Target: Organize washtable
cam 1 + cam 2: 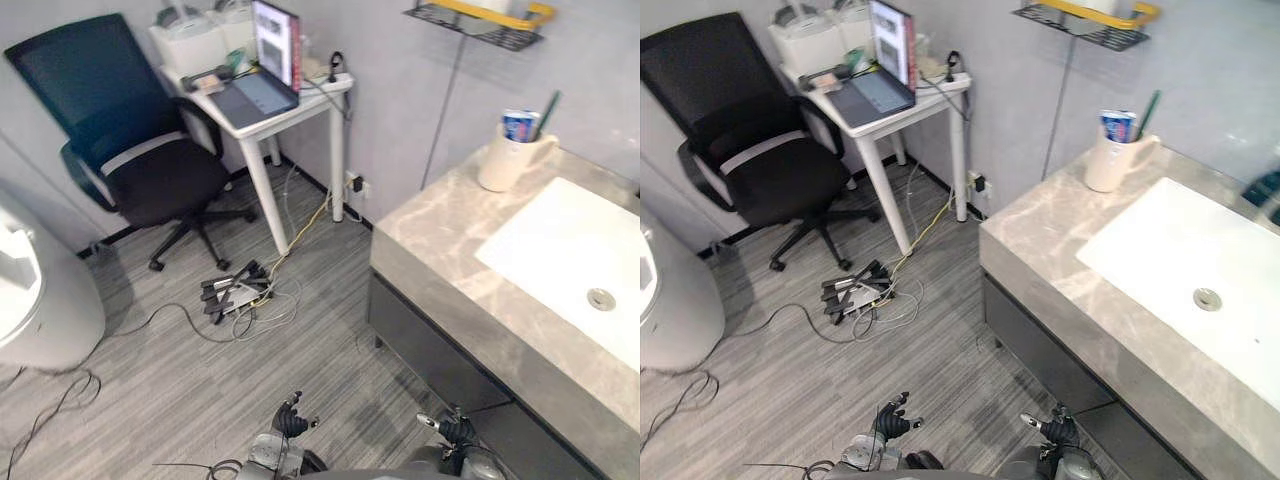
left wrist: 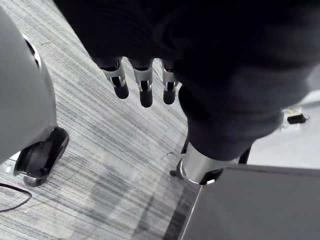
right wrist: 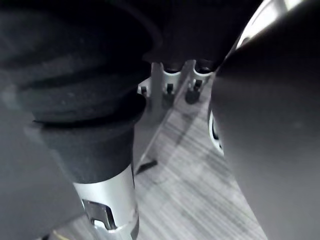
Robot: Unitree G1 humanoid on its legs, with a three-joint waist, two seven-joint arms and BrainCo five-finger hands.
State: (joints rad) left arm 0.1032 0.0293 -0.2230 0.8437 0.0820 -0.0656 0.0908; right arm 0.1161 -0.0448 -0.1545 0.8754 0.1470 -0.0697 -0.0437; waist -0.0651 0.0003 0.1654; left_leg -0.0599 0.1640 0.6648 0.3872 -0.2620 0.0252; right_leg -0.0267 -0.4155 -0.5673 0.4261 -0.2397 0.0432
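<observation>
Hanging low above the floor (image 1: 200,380) in the left eye view, left hand (image 1: 290,420) and right hand (image 1: 455,430) are well apart from the cup (image 1: 505,160) at the worktop's (image 1: 440,250) back corner, beside the sink (image 1: 560,250); right eye view: toothpaste (image 1: 1118,125) and toothbrush (image 1: 1152,105) stand loose in it, so a clumsy reach could tip it off the edge; left wrist view: fingers (image 2: 145,92) straight, empty; right wrist view: fingers (image 3: 194,82) relaxed, empty.
</observation>
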